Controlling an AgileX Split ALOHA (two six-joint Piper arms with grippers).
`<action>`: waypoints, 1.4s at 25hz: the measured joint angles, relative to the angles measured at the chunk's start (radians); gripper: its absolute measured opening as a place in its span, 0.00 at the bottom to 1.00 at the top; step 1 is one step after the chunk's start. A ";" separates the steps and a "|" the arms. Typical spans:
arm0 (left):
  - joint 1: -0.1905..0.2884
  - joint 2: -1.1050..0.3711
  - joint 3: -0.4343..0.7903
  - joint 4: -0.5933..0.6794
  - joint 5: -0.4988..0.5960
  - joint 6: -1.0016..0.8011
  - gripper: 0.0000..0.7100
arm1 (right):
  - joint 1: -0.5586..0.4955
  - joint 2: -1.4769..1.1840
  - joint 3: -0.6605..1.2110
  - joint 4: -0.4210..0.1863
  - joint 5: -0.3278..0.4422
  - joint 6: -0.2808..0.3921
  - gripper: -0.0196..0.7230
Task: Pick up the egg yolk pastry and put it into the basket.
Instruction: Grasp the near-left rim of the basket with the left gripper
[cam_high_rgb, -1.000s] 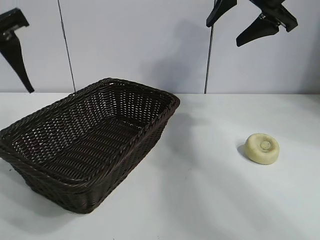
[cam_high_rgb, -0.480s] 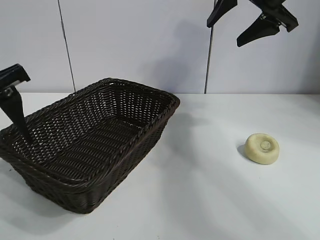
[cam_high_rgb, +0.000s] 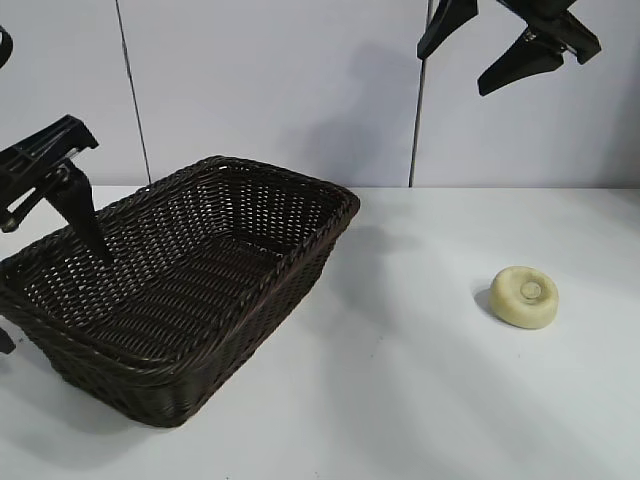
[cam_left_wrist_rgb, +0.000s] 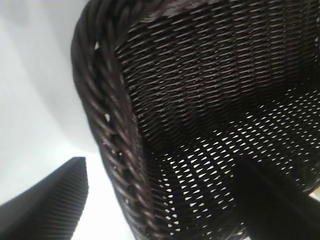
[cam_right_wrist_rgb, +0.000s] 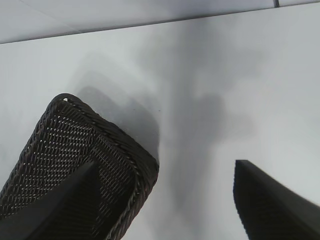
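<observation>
The left gripper (cam_high_rgb: 45, 215) hung wide open and empty at the tabletop's left edge, one finger over the basket (cam_high_rgb: 250, 290) and the other outside its braided rim. The right gripper (cam_high_rgb: 497, 47) stood high near the back wall, open and empty too. The egg yolk pastry (cam_high_rgb: 524, 296) lay on the bare tabletop (cam_high_rgb: 420, 400) toward the right side, well apart from the basket.

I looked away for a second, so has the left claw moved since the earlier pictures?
Yes. The open left claw has come down and rightward, from above the wicker basket's left end to astride its rim.
</observation>
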 joint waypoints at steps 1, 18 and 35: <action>0.000 0.015 0.000 0.001 -0.021 0.000 0.81 | 0.000 0.000 0.000 0.000 0.000 0.000 0.75; -0.012 0.145 0.010 0.003 -0.098 -0.001 0.80 | 0.000 0.000 0.000 -0.006 -0.008 0.000 0.75; -0.015 0.150 0.010 -0.010 -0.081 -0.010 0.14 | 0.000 0.000 0.000 -0.007 -0.016 0.000 0.75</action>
